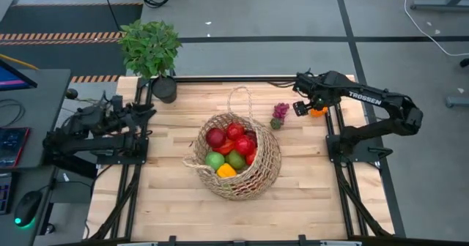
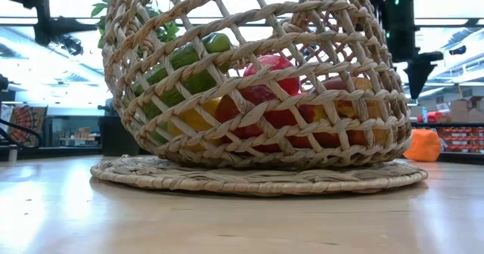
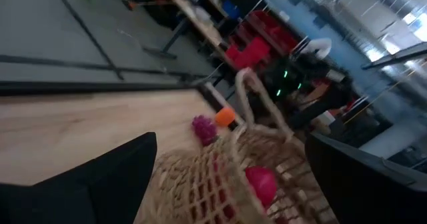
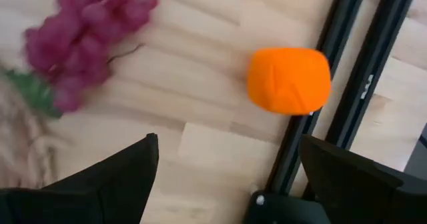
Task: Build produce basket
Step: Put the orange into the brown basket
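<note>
- Right gripper [image 4: 223, 177] hovered with fingers spread and empty above the orange [image 4: 289, 80], beside the grapes [image 4: 83, 41].
- Next move judged: descend, grasp orange, carry to basket [image 1: 267, 176].

- Both arms are dark, jointed and matte.
- The right arm [image 1: 381, 103] carries white "TROSSEN" lettering.
- The left arm [image 1: 88, 129] trails black cables.

Tan open-weave basket [image 1: 236, 162] at centre frame holds red apples [image 1: 216, 137], a green apple [image 1: 215, 159] and a yellow pepper [image 1: 226, 170]. Purple grapes [image 1: 280, 112] with a green leaf lie right of it; an orange [image 4: 289, 79] sits at the pale wood table's [image 1: 176, 202] black rail.
</note>
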You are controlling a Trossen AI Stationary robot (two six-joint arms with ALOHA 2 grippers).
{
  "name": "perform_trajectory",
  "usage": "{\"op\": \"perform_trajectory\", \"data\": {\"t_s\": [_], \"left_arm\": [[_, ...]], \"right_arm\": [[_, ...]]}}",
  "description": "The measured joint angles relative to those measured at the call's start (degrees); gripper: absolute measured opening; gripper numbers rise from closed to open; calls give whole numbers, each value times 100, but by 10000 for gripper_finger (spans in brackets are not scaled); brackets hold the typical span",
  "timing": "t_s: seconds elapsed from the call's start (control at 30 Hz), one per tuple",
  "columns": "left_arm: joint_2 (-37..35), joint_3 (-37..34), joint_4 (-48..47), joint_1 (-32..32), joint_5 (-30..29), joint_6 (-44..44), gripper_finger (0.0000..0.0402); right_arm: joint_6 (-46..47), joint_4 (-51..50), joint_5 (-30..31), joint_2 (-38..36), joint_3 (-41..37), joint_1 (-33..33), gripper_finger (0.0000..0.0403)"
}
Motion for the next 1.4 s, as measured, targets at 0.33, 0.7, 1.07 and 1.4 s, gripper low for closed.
{"op": "perform_trajectory", "data": {"t_s": [0.33,0.7,1.07,1.4], "left_arm": [[-36,-558,70,-2,2,-418,390],[-36,-662,39,-2,220,-460,390],[-32,-660,-1028,-2,219,127,390],[-29,-660,-1145,-2,219,-534,390]], "right_arm": [[1413,987,564,-12,-876,-1061,364],[2495,1548,1189,-48,-1616,-898,364],[2524,2362,1176,-31,-2273,-988,364],[2075,2878,1104,-31,-2688,-988,362]]}}
